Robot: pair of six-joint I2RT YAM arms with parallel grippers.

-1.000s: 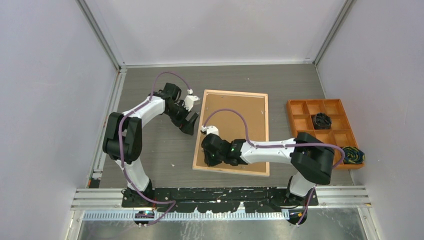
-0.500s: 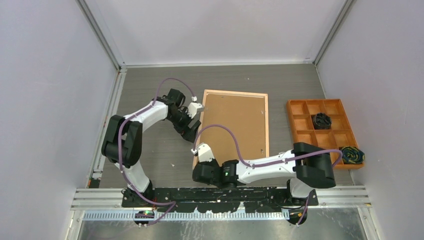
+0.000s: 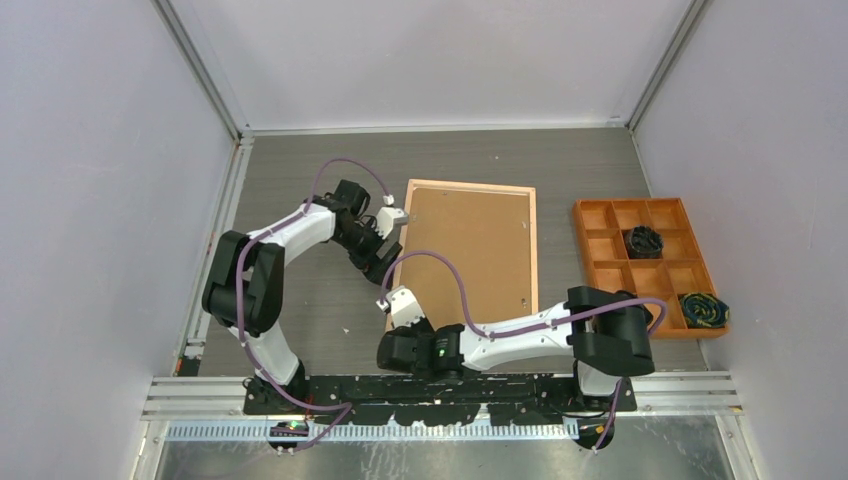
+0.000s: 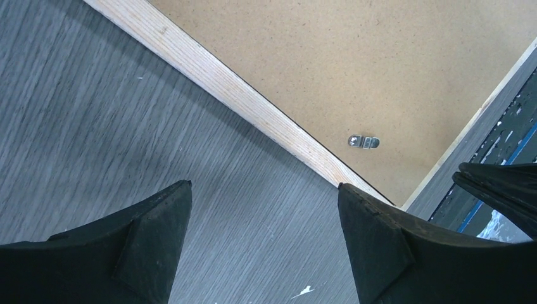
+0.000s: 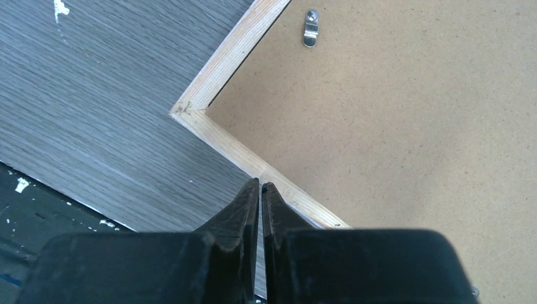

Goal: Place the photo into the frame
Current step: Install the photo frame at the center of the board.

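The frame (image 3: 534, 250) lies back-up on the surface (image 3: 300, 180), its pale wood rails around a brown backing board (image 3: 470, 250) that fills the opening. The photo shows in no view. It may lie under the board or elsewhere, and that cannot be told. Small metal turn clips (image 4: 363, 141) sit on the board just inside the frame's left rail.

The right claw (image 5: 260, 183) hovers over the frame's near rail, just beside the near-left corner, with its fingers pressed together and nothing between them. The left claw (image 4: 265, 187) hangs beside the frame's left rail, over bare surface, with its fingers spread wide and empty. An orange compartment tray (image 3: 640, 201) stands well apart, off the frame's right side, with dark objects in it.

The main risk is probably at that near-left corner. The frame rests loose on a smooth surface, so a closed fingertip pushing on the rail or prying at the board's edge could slide or turn the whole frame instead of lifting the board. Any clip that overlaps the rail would hold the board down, and a pull would then raise frame and pane together. The pane might shift or drop. The corner also lies close to the surface's near edge, so a push that way could send it over. If the left claw came down off-line, it might straddle nothing or knock the rail sideways.
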